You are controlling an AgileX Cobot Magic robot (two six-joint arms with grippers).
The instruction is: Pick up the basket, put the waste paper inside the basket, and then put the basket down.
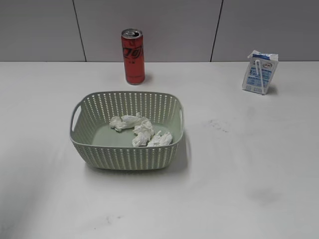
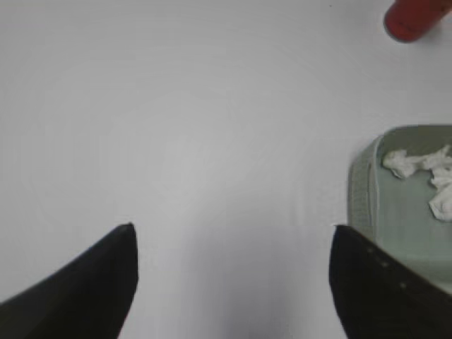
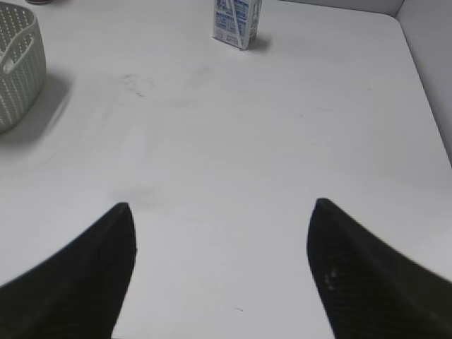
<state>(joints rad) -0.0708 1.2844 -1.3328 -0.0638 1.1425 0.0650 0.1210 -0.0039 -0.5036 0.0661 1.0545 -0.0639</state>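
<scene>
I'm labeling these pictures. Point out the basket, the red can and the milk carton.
basket (image 1: 124, 157): exterior view, front wall.
red can (image 1: 133, 57): exterior view, middle of side.
milk carton (image 1: 259, 75): exterior view, front face.

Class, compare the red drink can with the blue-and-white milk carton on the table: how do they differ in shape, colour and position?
Shape: the red can is a tall cylinder; the milk carton is a shorter box with a folded top.
Colour: the can is red with dark lettering; the carton is white with blue print.
Position: the can stands behind the basket; the carton stands far right.
Both stand upright on the white table, untouched.
</scene>
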